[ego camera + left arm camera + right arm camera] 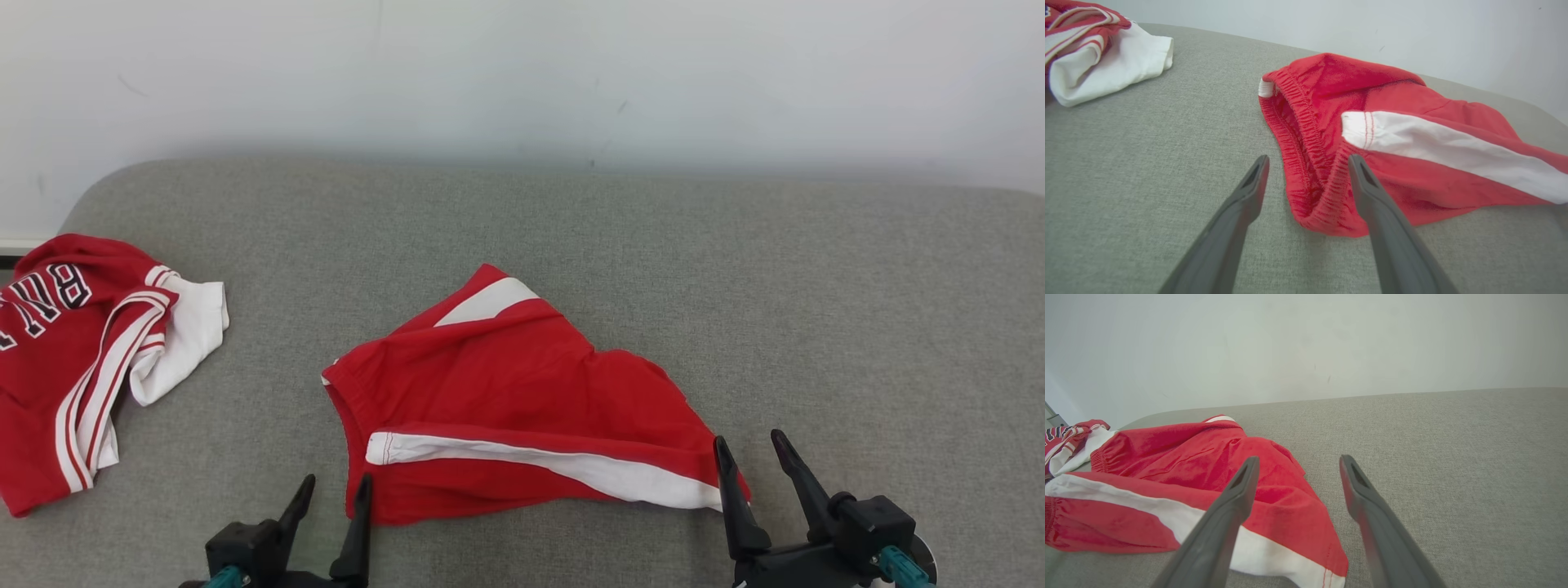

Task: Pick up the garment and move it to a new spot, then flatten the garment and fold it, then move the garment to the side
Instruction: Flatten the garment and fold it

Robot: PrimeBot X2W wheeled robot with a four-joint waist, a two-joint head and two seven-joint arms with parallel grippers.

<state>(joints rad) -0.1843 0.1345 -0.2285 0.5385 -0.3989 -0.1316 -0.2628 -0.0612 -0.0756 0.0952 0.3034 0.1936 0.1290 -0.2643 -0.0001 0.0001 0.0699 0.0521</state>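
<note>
The garment [522, 400] is a pair of red shorts with white side stripes, lying rumpled in the middle of the grey padded surface. Its elastic waistband [1306, 134] faces my left gripper. My left gripper [335, 490] stands open at the shorts' near left corner, with its right finger over the waistband edge and nothing gripped. My right gripper [749, 449] is open at the shorts' near right hem [1331, 563], its left finger above the cloth. The shorts [1188, 477] spread to the left in the right wrist view.
A second red and white garment with black lettering [82, 359] lies bunched at the far left edge of the surface; its white sleeve [1114, 69] shows in the left wrist view. A pale wall [522, 73] stands behind. Grey surface [857, 327] stretches out to the right.
</note>
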